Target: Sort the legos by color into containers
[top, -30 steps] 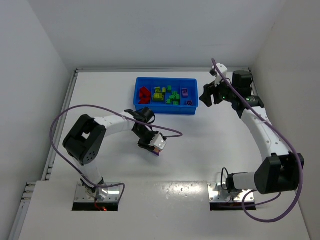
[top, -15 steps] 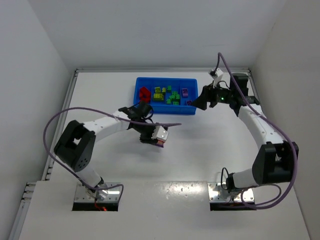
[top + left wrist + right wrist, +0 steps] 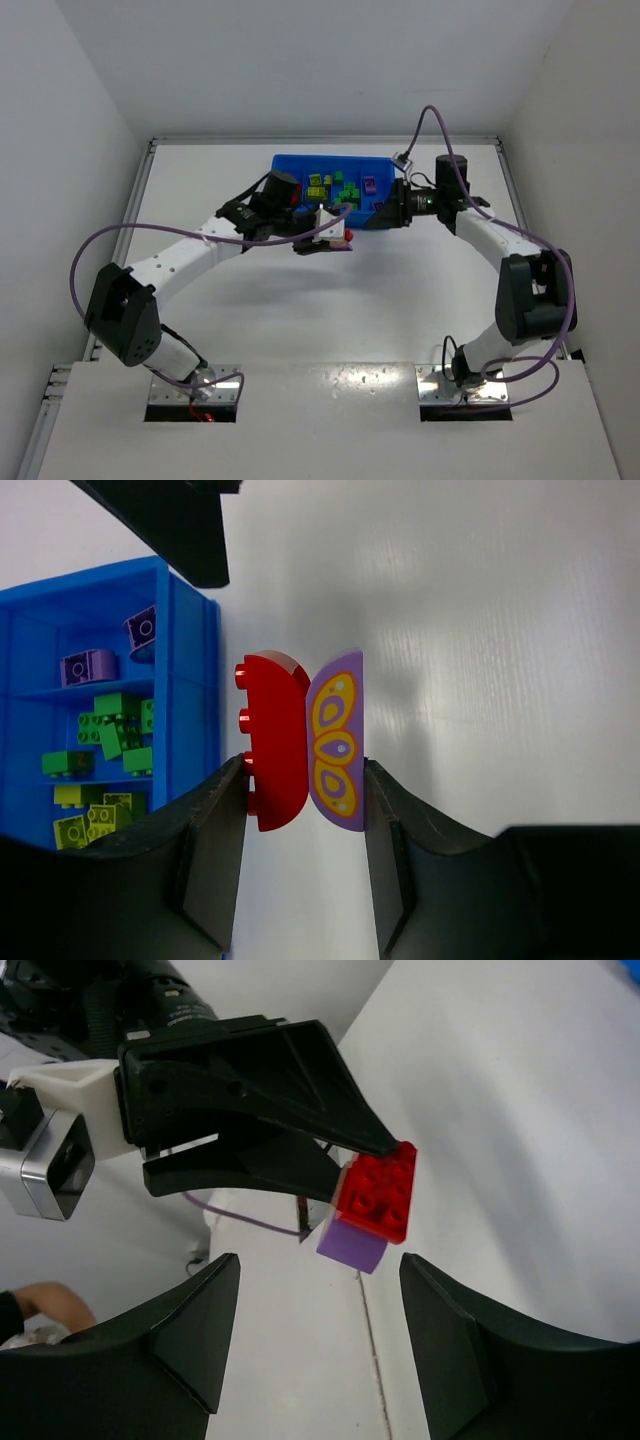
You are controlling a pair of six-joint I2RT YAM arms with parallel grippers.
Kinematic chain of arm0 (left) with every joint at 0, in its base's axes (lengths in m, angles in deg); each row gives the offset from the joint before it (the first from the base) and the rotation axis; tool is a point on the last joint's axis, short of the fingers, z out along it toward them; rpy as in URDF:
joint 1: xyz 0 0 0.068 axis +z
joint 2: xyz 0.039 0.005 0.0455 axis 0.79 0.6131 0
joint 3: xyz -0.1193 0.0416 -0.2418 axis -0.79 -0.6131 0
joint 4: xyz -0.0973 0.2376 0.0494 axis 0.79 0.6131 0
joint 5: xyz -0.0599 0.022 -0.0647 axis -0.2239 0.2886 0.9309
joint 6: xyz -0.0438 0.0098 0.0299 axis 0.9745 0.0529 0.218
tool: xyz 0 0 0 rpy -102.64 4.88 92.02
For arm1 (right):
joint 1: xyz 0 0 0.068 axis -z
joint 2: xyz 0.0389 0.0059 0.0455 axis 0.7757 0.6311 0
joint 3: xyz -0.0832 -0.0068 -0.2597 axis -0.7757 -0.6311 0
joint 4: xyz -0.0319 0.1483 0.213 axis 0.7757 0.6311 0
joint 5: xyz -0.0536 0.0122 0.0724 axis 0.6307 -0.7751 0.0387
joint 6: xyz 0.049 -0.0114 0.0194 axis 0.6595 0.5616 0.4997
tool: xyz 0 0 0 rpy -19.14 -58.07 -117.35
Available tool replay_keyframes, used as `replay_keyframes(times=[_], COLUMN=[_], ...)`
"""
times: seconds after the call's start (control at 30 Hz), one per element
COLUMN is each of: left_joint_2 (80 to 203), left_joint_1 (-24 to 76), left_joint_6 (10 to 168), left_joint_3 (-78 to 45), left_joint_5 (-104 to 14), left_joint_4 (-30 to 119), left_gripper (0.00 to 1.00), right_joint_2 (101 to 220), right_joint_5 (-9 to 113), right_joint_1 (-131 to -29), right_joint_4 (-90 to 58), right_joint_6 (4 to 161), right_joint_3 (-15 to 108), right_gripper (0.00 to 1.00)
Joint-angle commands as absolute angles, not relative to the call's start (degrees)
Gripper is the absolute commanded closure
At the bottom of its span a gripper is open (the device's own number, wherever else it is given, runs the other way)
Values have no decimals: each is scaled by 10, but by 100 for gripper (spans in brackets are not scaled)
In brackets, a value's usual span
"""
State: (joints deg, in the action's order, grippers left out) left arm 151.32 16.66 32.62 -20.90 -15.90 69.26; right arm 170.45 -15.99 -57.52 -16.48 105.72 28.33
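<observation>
My left gripper is shut on a two-brick stack and holds it above the table, just in front of the blue tray. In the left wrist view the gripper pinches a red brick stuck to a purple brick with yellow ovals. My right gripper is open and empty at the tray's right front corner, facing the stack. In the right wrist view the stack hangs beyond my open gripper. The tray holds red, yellow-green, green and purple bricks in separate compartments.
The tray's right wall stands just left of the held stack in the left wrist view. A right gripper finger shows at the top of that view. Purple cables loop over both arms. Walls close the table at the back and sides.
My left gripper has carried the stack up and to the right, from mid-table to the tray's front edge. My right gripper has swung left to the tray's right front corner.
</observation>
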Motion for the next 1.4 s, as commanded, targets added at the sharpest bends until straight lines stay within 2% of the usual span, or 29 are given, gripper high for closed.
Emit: replay_keyframes(times=[0.0,0.1,0.7,0.83,1.1,1.37], left_joint_2=[1496,1496,1511,1522,1527,1527], left_joint_1=[161,155,121,116,116,92], left_joint_6=[343,343,343,338,332,319], left_joint_3=[-183,-172,-138,-133,-133,-138], left_joint_5=[-135,-135,-135,-135,-159,-250], left_joint_4=[673,668,657,657,646,623], left_gripper=[72,72,72,72,72,72], right_joint_2=[1712,1712,1744,1749,1744,1738], right_joint_5=[-206,-206,-181,-194,-204,-194], right_joint_1=[-590,-597,-602,-613,-625,-625], right_joint_4=[-193,-193,-181,-186,-186,-181], right_joint_6=[1080,1080,1080,1080,1085,1085], right_joint_3=[310,310,340,345,332,315], right_gripper=[35,38,38,46,47,48])
